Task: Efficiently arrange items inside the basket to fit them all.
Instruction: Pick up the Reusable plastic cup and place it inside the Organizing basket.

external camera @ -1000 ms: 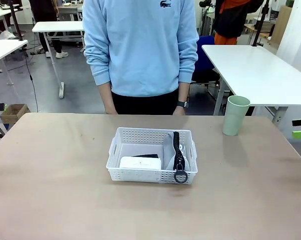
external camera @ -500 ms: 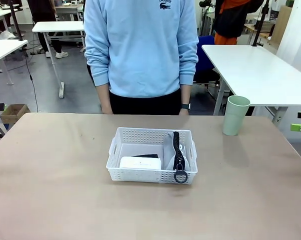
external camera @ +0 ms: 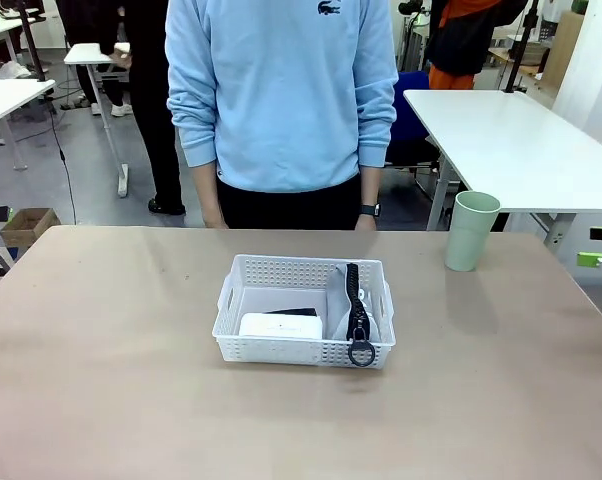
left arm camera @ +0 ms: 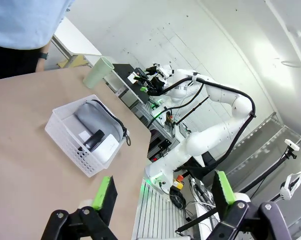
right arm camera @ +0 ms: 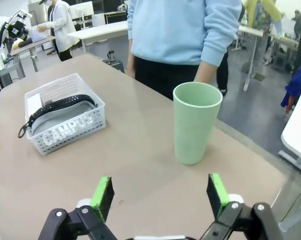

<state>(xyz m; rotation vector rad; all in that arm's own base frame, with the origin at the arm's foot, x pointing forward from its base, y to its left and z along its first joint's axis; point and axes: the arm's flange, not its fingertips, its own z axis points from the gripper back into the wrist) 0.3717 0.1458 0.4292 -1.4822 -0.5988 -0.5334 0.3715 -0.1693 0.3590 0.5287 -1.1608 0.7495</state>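
Take the tan table (external camera: 101, 400) as your landmark. Beyond its far edge you see grey floor (external camera: 91, 200). A long white table (external camera: 511, 140) stands past its right corner, with a blue chair (external camera: 411, 125) beside it. A smaller white table (external camera: 116, 52) and a cardboard box (external camera: 26, 228) lie past its left corner.

Desk (external camera: 101, 350): tan matte top, filled the lower half of the front frame. Two things stood directly on it. White perforated basket (external camera: 281, 350) sat at frame centre, long side toward the camera. Pale green cup (external camera: 471, 231) stood upright at the desk's upper right, near the far edge and well apart from the basket. In the right wrist frame the cup was central and the basket mid-left.
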